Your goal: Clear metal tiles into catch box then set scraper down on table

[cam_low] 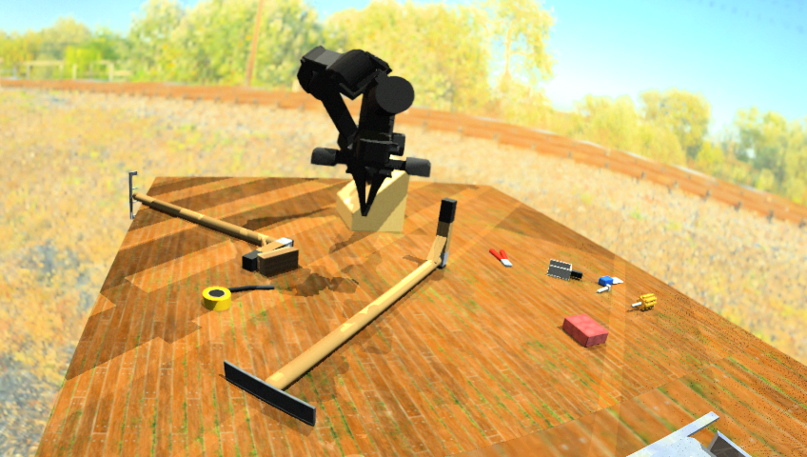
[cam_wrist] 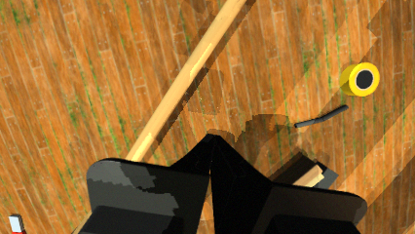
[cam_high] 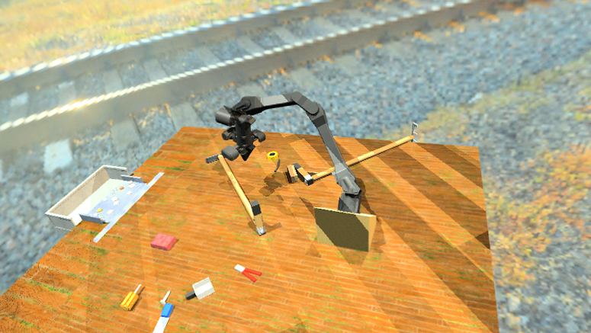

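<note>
My gripper (cam_high: 245,158) (cam_low: 365,213) (cam_wrist: 211,139) is shut and empty, pointing down above the table. The long scraper (cam_high: 237,184) (cam_low: 352,327) (cam_wrist: 187,80) lies on the table, with a wide dark blade at one end and an upright black-tipped grip at the other. In the wrist view its pale shaft runs beyond and left of the fingertips; its ends are hidden or out of view. Several small white, yellow and orange tiles (cam_high: 115,202) lie on the bluish steel plate (cam_high: 126,198) at the left table edge. The pale catch box (cam_high: 61,219) adjoins its far end.
A second long-handled tool (cam_high: 375,154) (cam_low: 198,217) with a hooked head lies near the arm base. Nearby are a yellow roll (cam_high: 273,160) (cam_low: 216,305) (cam_wrist: 374,80) and a wooden block (cam_low: 278,261). A red block (cam_high: 163,241) (cam_low: 585,329) and several small tools lie elsewhere.
</note>
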Controlling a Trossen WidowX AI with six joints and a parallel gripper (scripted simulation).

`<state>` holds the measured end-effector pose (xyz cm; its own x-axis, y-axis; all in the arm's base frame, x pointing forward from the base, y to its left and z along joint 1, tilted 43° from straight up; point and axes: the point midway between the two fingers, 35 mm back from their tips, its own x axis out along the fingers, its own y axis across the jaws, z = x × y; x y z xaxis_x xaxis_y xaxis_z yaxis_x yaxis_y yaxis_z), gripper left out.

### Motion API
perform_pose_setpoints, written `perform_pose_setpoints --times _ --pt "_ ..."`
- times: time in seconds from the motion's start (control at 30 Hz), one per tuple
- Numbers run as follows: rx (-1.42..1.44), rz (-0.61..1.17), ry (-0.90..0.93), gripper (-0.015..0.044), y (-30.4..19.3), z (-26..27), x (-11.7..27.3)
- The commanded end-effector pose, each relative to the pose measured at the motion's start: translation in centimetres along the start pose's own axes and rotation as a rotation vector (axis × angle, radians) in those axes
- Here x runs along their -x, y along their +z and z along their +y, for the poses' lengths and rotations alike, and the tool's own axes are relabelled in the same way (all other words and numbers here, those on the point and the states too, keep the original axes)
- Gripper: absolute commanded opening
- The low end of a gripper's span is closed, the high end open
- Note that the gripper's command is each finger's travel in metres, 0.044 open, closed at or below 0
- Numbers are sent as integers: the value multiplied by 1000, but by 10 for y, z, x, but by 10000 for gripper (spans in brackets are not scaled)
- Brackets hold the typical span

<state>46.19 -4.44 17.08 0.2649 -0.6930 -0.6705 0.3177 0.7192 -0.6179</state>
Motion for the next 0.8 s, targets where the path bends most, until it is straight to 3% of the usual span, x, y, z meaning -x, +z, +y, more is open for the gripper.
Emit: perform_pose_setpoints --times 0.0,0.77 --pt "11 5 -1 0 -2 2 -10" --pt "10 6 0 0 -11 3 -70"
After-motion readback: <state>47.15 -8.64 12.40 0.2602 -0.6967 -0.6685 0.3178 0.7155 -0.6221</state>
